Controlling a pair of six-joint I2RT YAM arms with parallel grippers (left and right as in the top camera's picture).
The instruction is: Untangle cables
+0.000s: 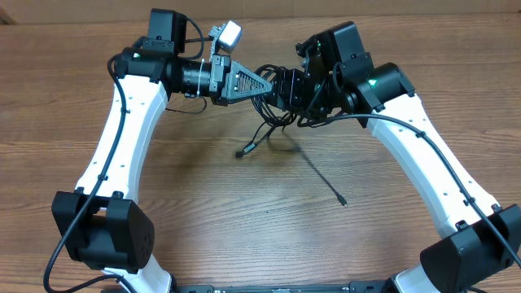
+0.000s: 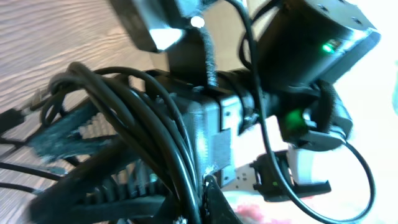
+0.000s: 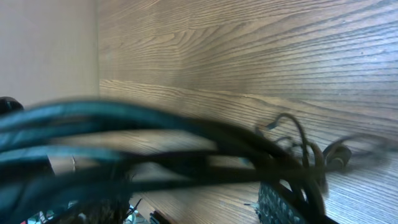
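Cables bunched in a black knot and lifted off the worktop at its far middle, with the left pincer and the right pincer brought nose to nose on them. Seemingly pinched by the left, its fingers narrowed to a point around the bundle. Cannot tell for the right, lost against its own dark body from above and behind blurred strands from its wrist. Probably raised so that loose ends hang free and show which loop binds which. Below, one plug hanging above the wood and one long strand trailing toward the near right. Such close grips likely meant for drawing the knot apart from both sides. From the left wrist, only thick loops draped across, too crowded to trace.
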